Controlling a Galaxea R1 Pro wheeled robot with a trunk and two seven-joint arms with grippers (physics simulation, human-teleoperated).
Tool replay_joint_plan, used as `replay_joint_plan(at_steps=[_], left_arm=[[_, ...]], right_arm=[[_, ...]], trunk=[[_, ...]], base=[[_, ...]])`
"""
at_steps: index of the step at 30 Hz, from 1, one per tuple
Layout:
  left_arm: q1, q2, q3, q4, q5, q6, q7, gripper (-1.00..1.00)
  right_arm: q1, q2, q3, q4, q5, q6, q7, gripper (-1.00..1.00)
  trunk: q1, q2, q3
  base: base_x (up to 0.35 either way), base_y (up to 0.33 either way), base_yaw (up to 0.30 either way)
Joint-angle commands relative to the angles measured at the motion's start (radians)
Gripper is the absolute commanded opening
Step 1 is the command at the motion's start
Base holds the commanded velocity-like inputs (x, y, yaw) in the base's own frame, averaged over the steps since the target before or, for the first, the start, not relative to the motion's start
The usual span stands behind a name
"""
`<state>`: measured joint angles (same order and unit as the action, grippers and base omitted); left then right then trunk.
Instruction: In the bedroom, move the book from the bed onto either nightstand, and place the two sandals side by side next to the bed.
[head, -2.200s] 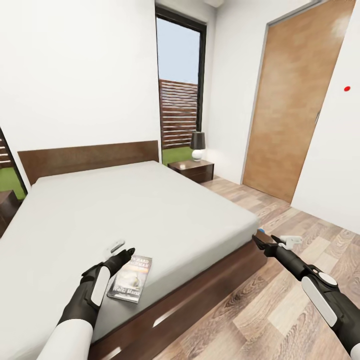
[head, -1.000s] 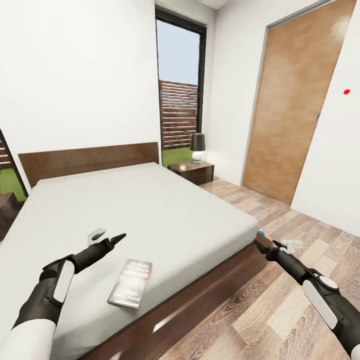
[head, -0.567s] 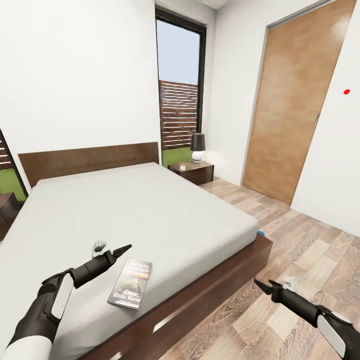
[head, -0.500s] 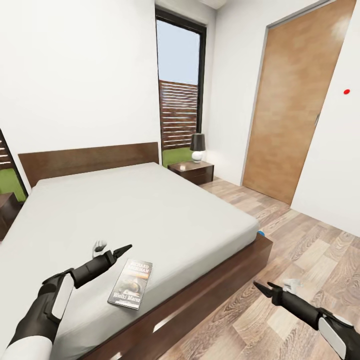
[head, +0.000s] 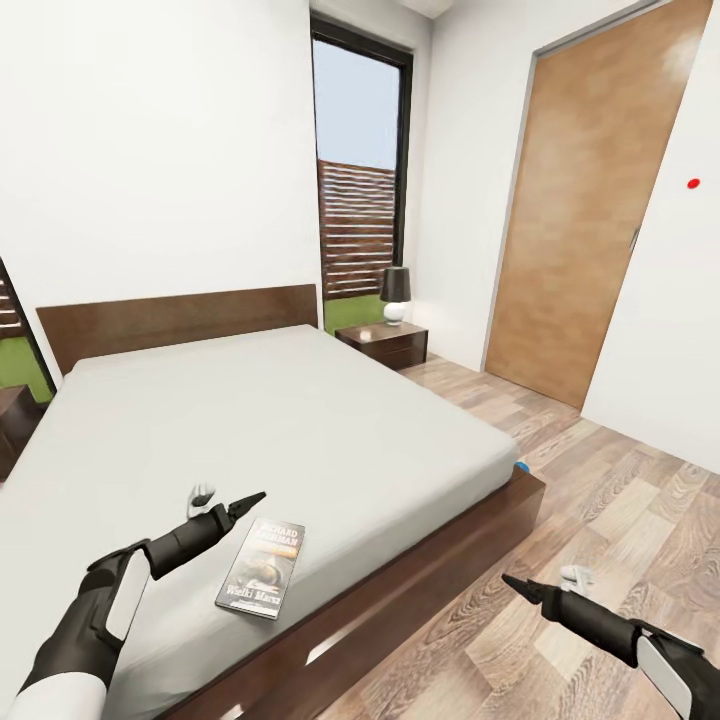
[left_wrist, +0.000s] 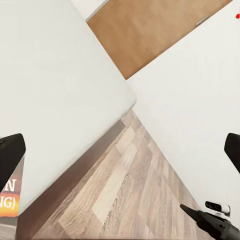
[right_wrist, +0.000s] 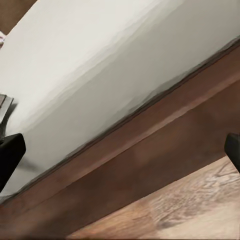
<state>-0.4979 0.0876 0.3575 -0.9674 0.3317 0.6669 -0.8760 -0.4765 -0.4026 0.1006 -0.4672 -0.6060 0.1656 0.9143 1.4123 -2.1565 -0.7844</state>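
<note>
- Book lying flat on bed, near the foot edge, just beside left claw but not touched.
- Left claw wide, nothing in it; right claw low over floor, also wide and free.
- Step in hand, as judged: taking the book. Next move: bring right claw left toward the book, then carry to nightstand beside lamp.
- Sandals mostly hidden: only a small blue spot at the bed corner, hard to make out.
</note>
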Motion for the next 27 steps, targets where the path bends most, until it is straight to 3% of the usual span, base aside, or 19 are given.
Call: replay_joint_plan(at_steps=[1,7,10,14,16,21,27], left_arm=[[-0.001,0.000,0.001,0.007,0.004,0.007,-0.001,1.00],[0.000,0.000,0.000,0.018,0.004,0.007,-0.001,1.00],[0.000,0.000,-0.001,0.019,0.004,0.007,-0.001,1.00],[-0.001,0.000,-0.001,0.020,0.004,0.006,-0.001,1.00],[-0.001,0.000,-0.001,0.021,0.004,0.006,-0.001,1.00],[-0.001,0.000,0.000,0.021,0.004,0.006,-0.001,1.00],[-0.001,0.000,0.000,0.022,0.007,0.006,-0.001,1.00]], right_arm=[[-0.001,-0.001,0.005,0.000,-0.011,0.025,0.026,1.00],[-0.002,0.002,0.007,-0.001,-0.009,0.158,0.171,1.00],[-0.002,0.009,0.007,-0.002,-0.009,0.190,0.193,1.00],[-0.003,0.074,0.007,-0.003,-0.009,0.215,0.202,1.00],[-0.003,0.092,0.007,-0.004,-0.009,0.223,0.202,1.00],[-0.005,0.188,0.007,-0.004,-0.009,0.251,0.200,1.00],[-0.007,0.261,0.007,-0.002,-0.008,0.256,0.198,1.00]], trunk=[[0.000,0.000,-0.001],[0.000,0.000,-0.001],[0.000,0.000,-0.001],[0.000,0.000,-0.001],[0.000,0.000,-0.001],[0.000,0.000,-0.001],[0.000,0.000,-0.001]], base=[[0.000,0.000,0.000],[0.000,0.000,0.000],[0.000,0.000,0.000],[0.000,0.000,0.000],[0.000,0.000,0.000],[0.000,0.000,0.000],[0.000,0.000,0.000]])
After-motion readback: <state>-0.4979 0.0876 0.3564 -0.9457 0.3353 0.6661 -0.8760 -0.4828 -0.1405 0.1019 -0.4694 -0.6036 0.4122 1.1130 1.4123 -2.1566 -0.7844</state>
